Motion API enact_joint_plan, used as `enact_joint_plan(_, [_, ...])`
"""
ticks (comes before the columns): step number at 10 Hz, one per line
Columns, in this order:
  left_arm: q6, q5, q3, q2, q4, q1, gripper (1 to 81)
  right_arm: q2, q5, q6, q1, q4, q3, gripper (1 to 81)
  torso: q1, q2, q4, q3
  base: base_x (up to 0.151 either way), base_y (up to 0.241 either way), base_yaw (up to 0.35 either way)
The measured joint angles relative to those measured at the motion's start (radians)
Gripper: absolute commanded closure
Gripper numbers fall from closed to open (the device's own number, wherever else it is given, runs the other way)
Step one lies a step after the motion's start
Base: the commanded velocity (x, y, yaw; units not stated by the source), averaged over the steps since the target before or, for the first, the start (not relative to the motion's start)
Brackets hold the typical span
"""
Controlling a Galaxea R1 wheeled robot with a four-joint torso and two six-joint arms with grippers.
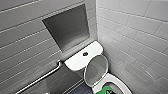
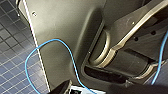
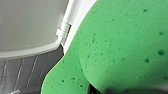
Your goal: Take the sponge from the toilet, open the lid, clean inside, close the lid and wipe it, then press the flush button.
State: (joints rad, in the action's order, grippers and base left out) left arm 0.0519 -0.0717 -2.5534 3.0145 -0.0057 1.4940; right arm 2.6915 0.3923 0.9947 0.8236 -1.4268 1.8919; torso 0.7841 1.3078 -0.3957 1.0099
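The white toilet (image 1: 119, 79) stands in the corner with its lid (image 1: 96, 69) raised against the tank (image 1: 75, 62). A dark flush button (image 1: 85, 53) sits on the tank top. The bright green sponge (image 1: 108, 90) is down in the bowl opening at the head view's lower edge. In the right wrist view the sponge (image 3: 120, 45) looms large and creased, pressed beside the white seat edge and its hinge (image 3: 62, 30), under the lid's grey underside (image 3: 30, 22). My right gripper is shut on the sponge. The left gripper stands open, holding nothing.
A metal grab bar (image 1: 42, 77) runs along the left wall below a recessed niche (image 1: 67, 27). Tiled wall (image 1: 135, 37) closes in on the toilet's right. The left wrist view has the robot's dark body, a blue cable (image 2: 62, 47) and dark floor tiles (image 2: 12, 57).
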Motion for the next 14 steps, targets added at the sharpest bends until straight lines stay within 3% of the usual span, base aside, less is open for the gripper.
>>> enact_joint_plan(4, [0.000,0.000,0.000,0.000,0.000,0.000,1.0,-0.013,-0.004,0.000,0.031,0.019,0.006,81.1,0.000,0.000,0.000,0.000,0.000,0.000,0.000])
enact_joint_plan(7, [0.000,0.000,0.000,0.000,0.001,0.000,1.0,-0.113,0.017,0.000,0.068,0.027,-0.142,81.1,0.000,0.000,0.000,0.000,0.000,0.000,0.000])
enact_joint_plan(9, [0.000,0.000,0.000,0.000,0.001,0.000,1.0,-0.194,0.043,0.000,0.100,0.065,-0.232,81.1,0.000,0.000,0.000,0.000,0.000,0.000,0.000])
enact_joint_plan(14, [0.000,0.000,0.002,0.000,0.001,0.000,1.0,-0.318,0.064,-0.021,0.235,0.177,-0.297,81.1,0.000,0.000,0.000,0.000,0.000,0.000,0.000])
